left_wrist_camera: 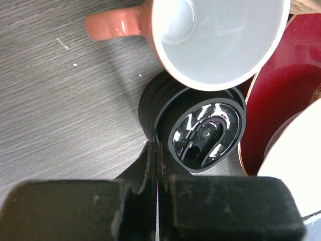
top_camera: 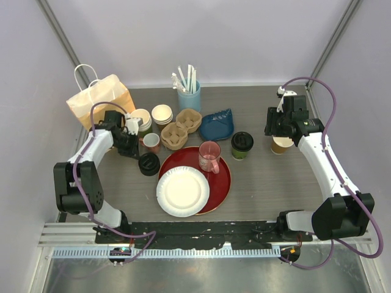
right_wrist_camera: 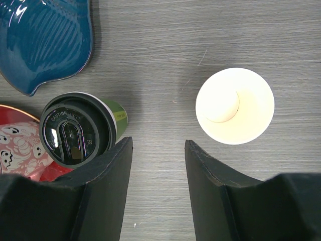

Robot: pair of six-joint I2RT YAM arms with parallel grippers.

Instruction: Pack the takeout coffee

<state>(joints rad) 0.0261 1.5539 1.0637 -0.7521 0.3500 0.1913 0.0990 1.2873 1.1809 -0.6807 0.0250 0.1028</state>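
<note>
left hand (left_wrist_camera: pixel 157 151) closed against black lid (left_wrist_camera: pixel 205 131), contact hidden from overhead.

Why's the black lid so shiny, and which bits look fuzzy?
Left wrist view: the black lid mirrors white lights, and the left gripper's fingers up close are out of focus. Right wrist view: the green cup's lid glares too, and the right gripper's fingers blur. Top external view: even light, soft shadows, nothing fuzzy.

glossy black plastic lid (right_wrist_camera: pixel 75 134) on the green paper cup (right_wrist_camera: pixel 118 116); matt cream paper inside the open cup (right_wrist_camera: pixel 234 105); glazed, shiny blue dish (right_wrist_camera: pixel 45 35); matt grey wood-grain table (right_wrist_camera: pixel 200 30).
</note>
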